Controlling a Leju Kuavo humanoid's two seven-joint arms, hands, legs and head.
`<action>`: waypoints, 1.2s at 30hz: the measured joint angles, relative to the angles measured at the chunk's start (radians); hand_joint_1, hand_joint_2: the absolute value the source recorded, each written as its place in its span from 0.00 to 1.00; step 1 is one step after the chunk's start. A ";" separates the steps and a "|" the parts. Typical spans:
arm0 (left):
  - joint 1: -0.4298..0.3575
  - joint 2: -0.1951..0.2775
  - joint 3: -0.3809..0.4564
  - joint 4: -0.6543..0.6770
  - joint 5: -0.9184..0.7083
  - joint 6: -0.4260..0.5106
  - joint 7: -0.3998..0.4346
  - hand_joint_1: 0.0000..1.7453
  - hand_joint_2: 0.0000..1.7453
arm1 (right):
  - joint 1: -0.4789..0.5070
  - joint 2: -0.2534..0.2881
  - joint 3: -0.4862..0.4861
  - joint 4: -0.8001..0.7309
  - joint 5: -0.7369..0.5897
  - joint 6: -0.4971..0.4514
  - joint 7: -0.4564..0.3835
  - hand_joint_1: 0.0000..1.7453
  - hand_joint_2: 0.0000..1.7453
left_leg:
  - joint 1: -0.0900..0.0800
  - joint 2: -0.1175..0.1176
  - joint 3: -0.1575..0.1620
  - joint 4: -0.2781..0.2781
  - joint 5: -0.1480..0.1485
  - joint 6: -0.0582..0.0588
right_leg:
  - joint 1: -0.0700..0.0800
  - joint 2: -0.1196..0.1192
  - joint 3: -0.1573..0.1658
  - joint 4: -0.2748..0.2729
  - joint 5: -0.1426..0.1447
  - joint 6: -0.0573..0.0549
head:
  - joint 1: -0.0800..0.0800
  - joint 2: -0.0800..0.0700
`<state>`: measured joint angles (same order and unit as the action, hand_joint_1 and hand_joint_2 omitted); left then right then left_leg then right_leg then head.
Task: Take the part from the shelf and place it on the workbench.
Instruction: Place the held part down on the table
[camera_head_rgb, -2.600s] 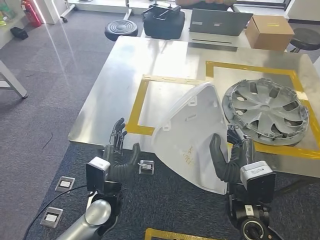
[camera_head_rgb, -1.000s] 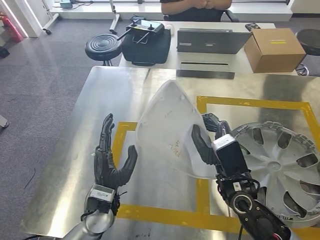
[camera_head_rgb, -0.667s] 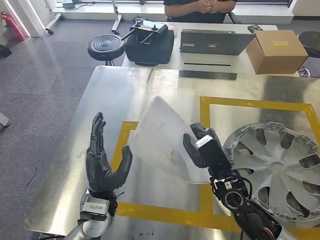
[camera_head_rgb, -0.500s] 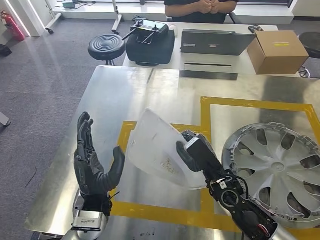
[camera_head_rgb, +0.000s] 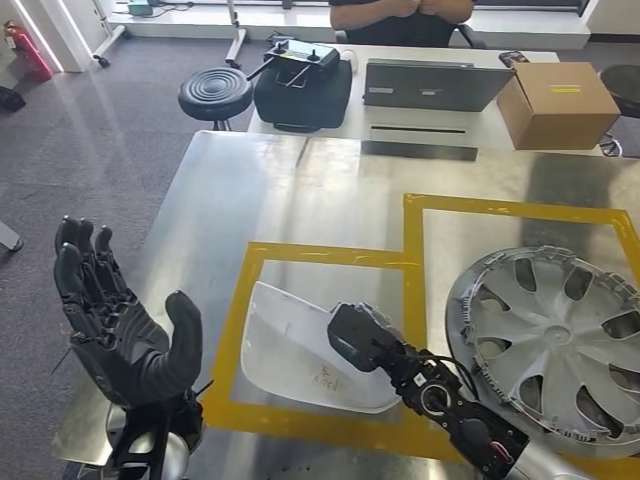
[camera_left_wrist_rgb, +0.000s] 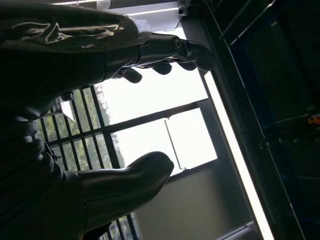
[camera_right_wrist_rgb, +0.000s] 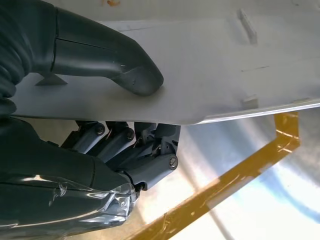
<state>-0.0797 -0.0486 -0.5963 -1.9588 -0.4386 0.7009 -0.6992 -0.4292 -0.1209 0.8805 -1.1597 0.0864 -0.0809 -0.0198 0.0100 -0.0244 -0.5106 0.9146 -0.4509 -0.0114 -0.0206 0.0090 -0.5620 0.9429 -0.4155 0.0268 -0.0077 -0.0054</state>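
The part is a white plastic panel (camera_head_rgb: 290, 345) lying low and nearly flat inside the left yellow-taped square (camera_head_rgb: 324, 255) on the steel workbench (camera_head_rgb: 249, 190). My right hand (camera_head_rgb: 361, 340) grips its right edge. In the right wrist view the thumb (camera_right_wrist_rgb: 124, 67) presses the panel (camera_right_wrist_rgb: 211, 70) from one side and the fingers (camera_right_wrist_rgb: 151, 147) curl under it. My left hand (camera_head_rgb: 121, 335) is raised at the bench's left front corner, palm up, fingers spread, holding nothing; the left wrist view shows the same hand (camera_left_wrist_rgb: 113, 115) against a window.
A silver hubcap (camera_head_rgb: 555, 335) lies in the right taped square. Behind the bench stand a black case (camera_head_rgb: 302, 85), a laptop (camera_head_rgb: 421, 85) and a cardboard box (camera_head_rgb: 557, 105). A person (camera_head_rgb: 400, 15) sits at the far table. A black stool (camera_head_rgb: 215, 95) stands at the back left.
My right hand has lowered the white panel from a raised tilt down into the left taped square. My left hand has drawn back to the left and turned palm up.
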 joint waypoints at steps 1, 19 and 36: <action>-0.002 -0.001 0.000 -0.006 0.010 0.000 0.000 0.00 1.00 | -0.005 0.005 0.008 0.015 -0.005 0.000 -0.002 1.00 1.00 | 0.000 0.000 0.000 0.000 0.000 0.000 | 0.000 0.000 0.000 0.000 0.000 0.000 | 0.000 0.000; -0.042 0.009 0.001 -0.014 0.168 -0.002 0.000 0.00 1.00 | -0.043 0.021 0.073 0.114 -0.034 -0.068 -0.016 0.25 0.25 | 0.000 0.001 0.002 0.000 0.000 0.000 | 0.000 0.001 0.002 -0.001 0.000 0.000 | 0.001 0.000; -0.042 0.024 0.001 0.000 0.160 -0.002 0.016 0.00 0.00 | -0.037 0.019 0.076 0.075 -0.031 -0.203 -0.069 0.00 0.00 | 0.000 0.002 0.005 0.002 0.000 0.000 | 0.000 0.002 0.004 -0.001 0.001 0.000 | 0.002 0.000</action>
<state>-0.1218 -0.0251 -0.5955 -1.9584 -0.2786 0.6985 -0.6837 -0.4664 -0.1018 0.9565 -1.0850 0.0555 -0.2835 -0.0888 0.0097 -0.0227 -0.5060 0.9164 -0.4511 -0.0114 -0.0206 0.0113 -0.5584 0.9415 -0.4145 0.0271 -0.0062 -0.0054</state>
